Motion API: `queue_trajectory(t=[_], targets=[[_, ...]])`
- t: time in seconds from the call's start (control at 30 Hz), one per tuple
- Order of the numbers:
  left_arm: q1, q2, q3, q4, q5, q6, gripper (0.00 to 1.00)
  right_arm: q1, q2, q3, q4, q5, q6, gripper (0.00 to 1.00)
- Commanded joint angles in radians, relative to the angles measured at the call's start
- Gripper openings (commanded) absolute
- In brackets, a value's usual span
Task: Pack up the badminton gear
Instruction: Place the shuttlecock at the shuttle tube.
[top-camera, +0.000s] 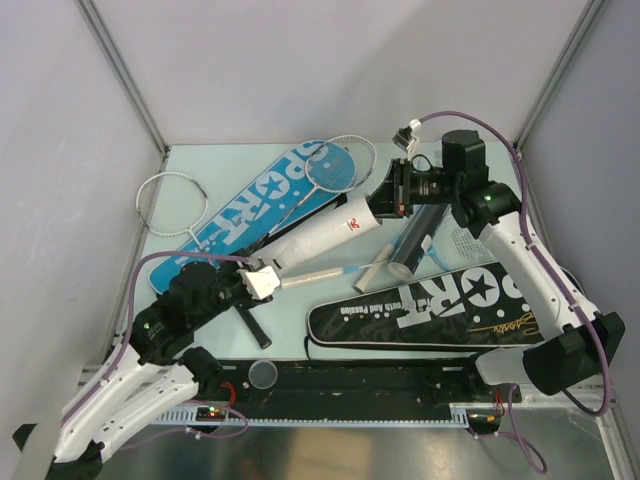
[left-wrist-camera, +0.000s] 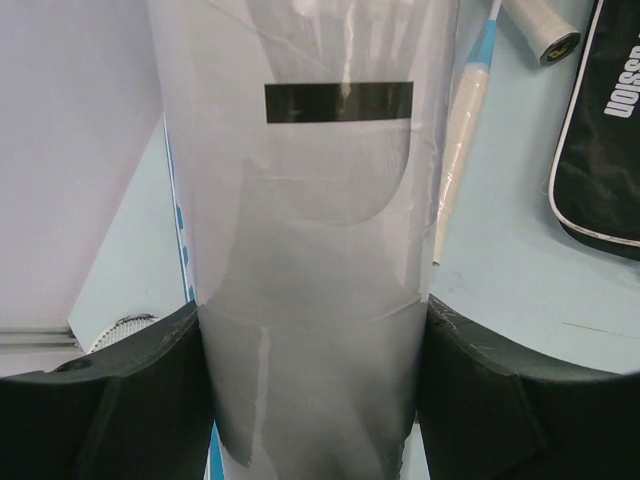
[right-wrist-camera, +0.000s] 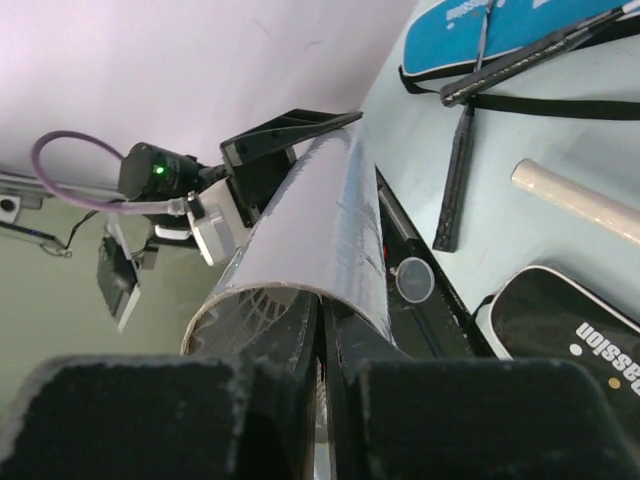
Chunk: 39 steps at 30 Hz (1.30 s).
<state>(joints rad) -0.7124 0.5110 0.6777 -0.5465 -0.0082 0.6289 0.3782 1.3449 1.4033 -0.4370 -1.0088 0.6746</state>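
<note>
The white tube (top-camera: 320, 238) hangs slanted above the table between both arms. My left gripper (top-camera: 268, 278) is shut on its lower end, a finger (left-wrist-camera: 130, 400) pressed to each side of the tube (left-wrist-camera: 320, 250). My right gripper (top-camera: 388, 200) is at the tube's open upper mouth (right-wrist-camera: 320, 230). Its fingers (right-wrist-camera: 335, 330) are shut together and poke just inside the rim. White shuttlecock feathers (right-wrist-camera: 245, 310) show inside the mouth. The black tube (top-camera: 415, 240) lies on the table under the right arm. A white racket (top-camera: 335, 165) rests on the blue cover (top-camera: 265, 205), and another white racket (top-camera: 170, 195) lies at the left.
The black SPORT cover (top-camera: 430, 310) lies at the front right. A beige racket handle (top-camera: 320, 272) is under the white tube. A black strap (top-camera: 255, 325) trails toward the front edge. A clear round lid (top-camera: 263, 374) sits on the black rail. Grey walls close in both sides.
</note>
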Motion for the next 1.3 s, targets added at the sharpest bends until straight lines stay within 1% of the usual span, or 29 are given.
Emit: queue_trajectory(t=[0.0, 0.1, 0.17, 0.37, 0.43, 0.5, 0.67, 0.87, 0.9, 0.97, 1.0, 1.07, 1.17, 1.27], targets=[[-0.013, -0.024, 0.073, 0.089, 0.047, -0.003, 0.55, 0.06, 0.011, 0.071, -0.158, 0.174, -0.121, 0.06], [-0.013, -0.029, 0.079, 0.088, 0.054, -0.008, 0.55, 0.092, 0.018, 0.105, -0.21, 0.244, -0.156, 0.07], [-0.013, -0.032, 0.077, 0.089, 0.053, -0.008, 0.55, 0.102, 0.021, 0.114, -0.225, 0.273, -0.164, 0.1], [-0.012, -0.04, 0.048, 0.088, 0.021, -0.007, 0.56, 0.094, -0.001, 0.111, -0.202, 0.301, -0.137, 0.27], [-0.012, -0.034, 0.038, 0.088, -0.021, -0.006, 0.55, 0.084, -0.028, 0.103, -0.182, 0.316, -0.121, 0.38], [-0.013, -0.027, 0.031, 0.089, -0.052, -0.005, 0.55, 0.066, -0.06, 0.074, -0.14, 0.322, -0.091, 0.45], [-0.013, -0.006, 0.026, 0.093, -0.086, -0.01, 0.55, -0.002, -0.143, -0.013, -0.034, 0.321, -0.018, 0.58], [-0.01, 0.014, 0.02, 0.112, -0.139, -0.021, 0.55, -0.037, -0.194, -0.031, -0.012, 0.319, -0.018, 0.71], [-0.009, 0.017, 0.017, 0.117, -0.149, -0.02, 0.55, -0.039, -0.2, -0.038, -0.002, 0.319, -0.029, 0.77], [-0.005, 0.037, 0.019, 0.135, -0.169, -0.022, 0.55, -0.034, -0.214, -0.052, 0.049, 0.312, -0.063, 0.92], [0.001, 0.051, 0.024, 0.143, -0.176, -0.024, 0.55, -0.032, -0.218, -0.059, 0.076, 0.309, -0.077, 0.96], [0.015, 0.076, 0.038, 0.158, -0.186, -0.036, 0.55, -0.029, -0.236, -0.086, 0.136, 0.328, -0.09, 0.98], [0.029, 0.098, 0.054, 0.177, -0.202, -0.062, 0.55, -0.019, -0.277, -0.145, 0.23, 0.349, -0.085, 0.99], [0.044, 0.104, 0.066, 0.19, -0.221, -0.094, 0.55, 0.003, -0.302, -0.162, 0.254, 0.37, -0.112, 0.99]])
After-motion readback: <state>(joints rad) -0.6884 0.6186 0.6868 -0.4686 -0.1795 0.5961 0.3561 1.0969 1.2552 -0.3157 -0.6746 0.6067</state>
